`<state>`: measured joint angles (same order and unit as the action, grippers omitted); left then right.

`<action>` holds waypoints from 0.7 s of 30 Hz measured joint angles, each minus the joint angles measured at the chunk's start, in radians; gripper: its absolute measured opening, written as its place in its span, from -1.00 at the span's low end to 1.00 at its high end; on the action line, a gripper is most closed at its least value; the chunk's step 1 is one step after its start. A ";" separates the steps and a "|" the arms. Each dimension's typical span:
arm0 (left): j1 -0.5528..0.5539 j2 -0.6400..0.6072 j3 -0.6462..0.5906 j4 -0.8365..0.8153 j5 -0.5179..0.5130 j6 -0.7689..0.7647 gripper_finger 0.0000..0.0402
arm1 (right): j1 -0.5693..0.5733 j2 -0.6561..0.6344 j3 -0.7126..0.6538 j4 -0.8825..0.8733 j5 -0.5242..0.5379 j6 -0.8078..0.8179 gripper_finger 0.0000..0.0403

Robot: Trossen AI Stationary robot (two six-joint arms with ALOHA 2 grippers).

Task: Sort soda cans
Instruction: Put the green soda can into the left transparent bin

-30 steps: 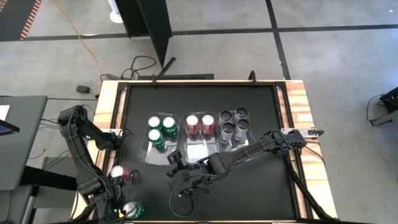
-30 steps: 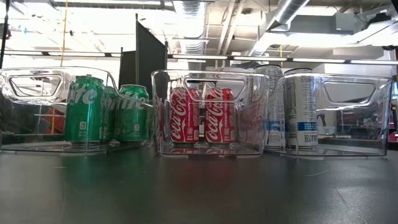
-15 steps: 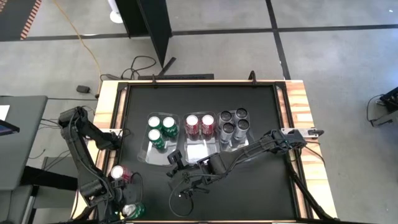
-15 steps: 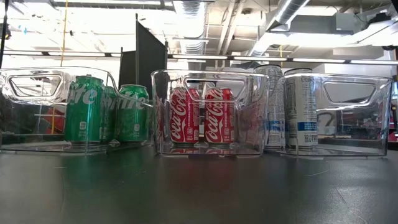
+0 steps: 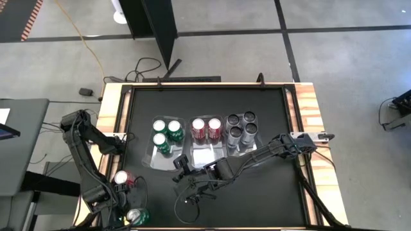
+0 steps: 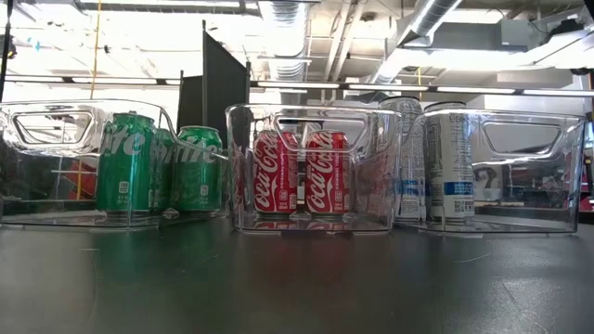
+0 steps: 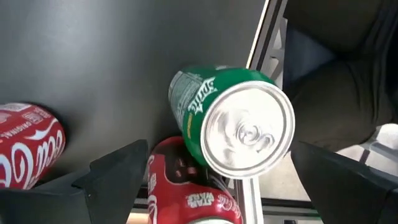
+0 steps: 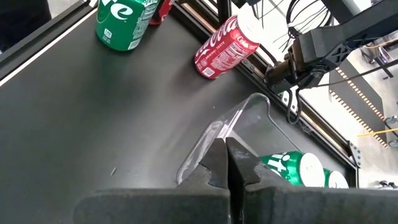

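Loose cans: one green cylindrical metal soda can (image 7: 231, 121) and two red cylindrical metal soda cans (image 7: 26, 144) crowd the table's near-left corner, the green one upright and touching a red one (image 7: 189, 190) right at the edge rail.
Sorted cans: three green in the left clear plastic tray (image 5: 156, 153), two red in the middle tray (image 5: 205, 154), four silver-grey cans (image 5: 241, 128) in the right tray.
Left gripper (image 7: 217, 186): fingers spread wide around the green can, not closed on it.
Right gripper (image 8: 225, 163): fingers pressed together, empty, near the left tray's corner (apparently waiting).
Risk: closing off-centre could push the green can over the rail.
Second risk: the touching red can may get nudged or pinched too.
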<state>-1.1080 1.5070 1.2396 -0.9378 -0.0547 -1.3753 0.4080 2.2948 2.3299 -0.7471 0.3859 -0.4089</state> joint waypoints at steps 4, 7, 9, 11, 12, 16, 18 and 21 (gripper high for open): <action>0.000 0.000 0.000 0.013 -0.008 0.000 0.95 | 0.000 0.000 0.000 0.000 0.000 0.001 -0.98; 0.000 0.000 0.000 0.015 -0.008 -0.003 0.95 | 0.000 0.000 0.000 0.000 0.001 0.001 -0.98; 0.000 0.000 0.000 0.016 -0.008 -0.008 0.95 | 0.000 0.000 0.000 0.000 0.001 0.002 -0.98; 0.000 0.000 0.000 0.017 -0.008 -0.010 0.95 | -0.001 0.000 0.000 -0.001 0.001 0.009 -0.98; 0.000 0.001 0.000 0.018 -0.009 -0.010 0.95 | -0.001 0.000 0.000 -0.001 0.001 0.009 -0.98; 0.000 0.035 0.000 0.025 0.011 -0.002 0.95 | -0.001 0.000 0.000 -0.004 0.002 0.011 -0.98; 0.000 0.055 0.000 0.036 0.037 0.000 0.95 | -0.001 0.000 0.000 -0.007 0.002 0.012 -0.98; 0.000 0.080 0.000 0.055 0.046 0.002 0.95 | -0.003 0.000 0.000 -0.009 0.002 0.017 -0.98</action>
<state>-1.1080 1.5874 1.2396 -0.8827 -0.0082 -1.3736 0.4052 2.2948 2.3299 -0.7559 0.3878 -0.3917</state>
